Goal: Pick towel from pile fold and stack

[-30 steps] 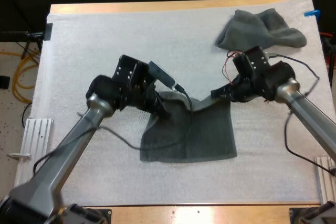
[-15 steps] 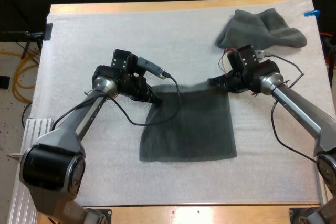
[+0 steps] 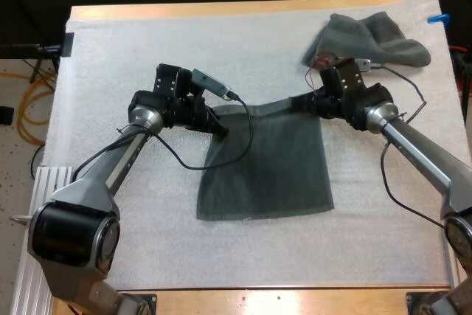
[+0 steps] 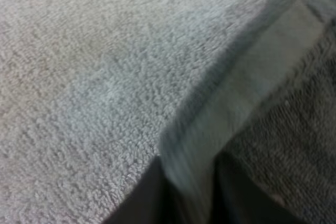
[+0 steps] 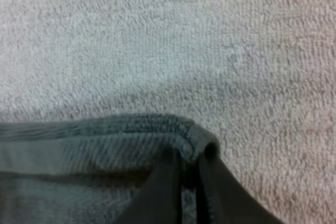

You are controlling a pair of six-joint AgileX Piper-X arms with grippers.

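Left gripper (image 3: 220, 128) and right gripper (image 3: 296, 101) face inward, low, apparently pinching the towel (image 3: 265, 171).

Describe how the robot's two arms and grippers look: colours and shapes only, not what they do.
The left arm and right arm are silver-grey tubes with rounded black joints. The left gripper and right gripper are boxy and black, with dark tapering fingers.

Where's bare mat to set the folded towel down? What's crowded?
Bare mat: the far-left stretch beyond the left gripper, and the near strip between the spread towel and the table edge. Crowded: far right, where the crumpled towel sits just beyond the right gripper.
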